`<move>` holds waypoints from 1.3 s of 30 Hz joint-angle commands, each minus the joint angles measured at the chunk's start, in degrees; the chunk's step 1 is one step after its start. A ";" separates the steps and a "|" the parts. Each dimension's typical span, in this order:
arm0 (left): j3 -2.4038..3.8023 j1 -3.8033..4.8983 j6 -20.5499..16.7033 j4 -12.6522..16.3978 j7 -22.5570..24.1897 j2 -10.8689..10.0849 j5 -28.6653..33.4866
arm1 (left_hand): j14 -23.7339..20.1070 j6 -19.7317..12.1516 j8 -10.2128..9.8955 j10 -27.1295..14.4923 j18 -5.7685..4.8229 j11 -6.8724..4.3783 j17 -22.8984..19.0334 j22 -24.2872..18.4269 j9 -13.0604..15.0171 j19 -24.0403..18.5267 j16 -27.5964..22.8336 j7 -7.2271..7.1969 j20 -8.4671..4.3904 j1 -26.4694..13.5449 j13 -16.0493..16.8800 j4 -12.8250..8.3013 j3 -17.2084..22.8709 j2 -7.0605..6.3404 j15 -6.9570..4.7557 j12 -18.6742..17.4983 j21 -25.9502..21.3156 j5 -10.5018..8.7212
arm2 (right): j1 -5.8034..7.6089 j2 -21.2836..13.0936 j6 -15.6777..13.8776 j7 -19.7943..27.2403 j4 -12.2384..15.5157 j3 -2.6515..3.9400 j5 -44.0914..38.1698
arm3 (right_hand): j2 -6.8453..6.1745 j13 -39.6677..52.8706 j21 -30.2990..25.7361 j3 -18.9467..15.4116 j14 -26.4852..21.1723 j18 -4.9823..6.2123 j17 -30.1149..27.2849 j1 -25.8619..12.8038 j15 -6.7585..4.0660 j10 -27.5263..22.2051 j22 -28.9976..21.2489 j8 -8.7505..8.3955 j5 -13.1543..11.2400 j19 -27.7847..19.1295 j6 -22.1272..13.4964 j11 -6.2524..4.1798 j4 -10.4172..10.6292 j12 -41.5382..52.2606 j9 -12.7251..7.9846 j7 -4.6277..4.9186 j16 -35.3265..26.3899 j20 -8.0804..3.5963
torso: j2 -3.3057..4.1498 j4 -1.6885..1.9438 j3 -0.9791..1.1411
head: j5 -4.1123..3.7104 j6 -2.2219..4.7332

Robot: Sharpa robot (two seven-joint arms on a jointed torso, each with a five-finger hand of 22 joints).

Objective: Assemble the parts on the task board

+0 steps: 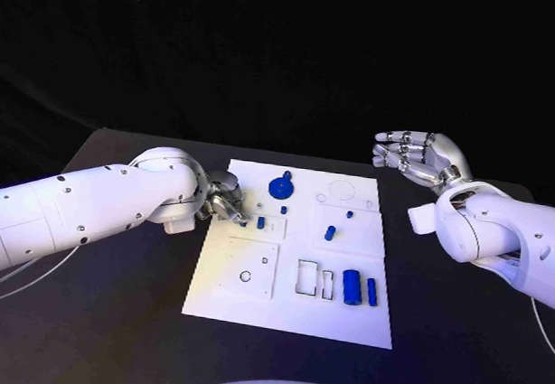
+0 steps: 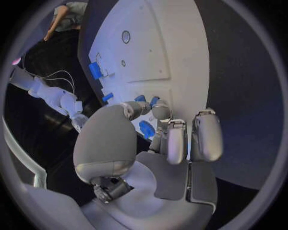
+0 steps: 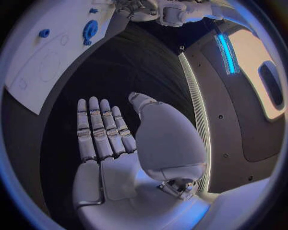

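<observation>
Working at the near-left edge of the white task board [image 1: 289,288], the left hand [image 1: 222,201] curls its fingers [image 2: 177,141] over a small blue part [image 2: 147,128], seemingly pinching it for seating; grip unconfirmed. Right hand [image 1: 418,159] hovers clear, fingers apart, empty.
</observation>
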 commanded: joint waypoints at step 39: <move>-0.35 -0.10 2.19 -1.50 -2.52 1.62 -0.01 | 4.95 2.30 -1.11 0.84 -0.38 -0.63 11.06 0.68 -3.96 0.40 0.46 -1.39 -0.33 -7.60 0.58 -3.67 -4.92 -1.12 -0.88 1.05 0.29 1.95 | -0.05 -0.01 0.92 0.58 0.02 0.01 -0.17 | 0.17 -0.09 -0.31 -0.16 0.35 0.66 -0.15 -0.84 0.20 -0.29 -0.24 -0.09 0.32 -0.47 0.05 -0.10 -0.12 0.40 -0.12 4.83 -0.26 0.01 | -0.02 0.04 -0.05 | -0.27 0.06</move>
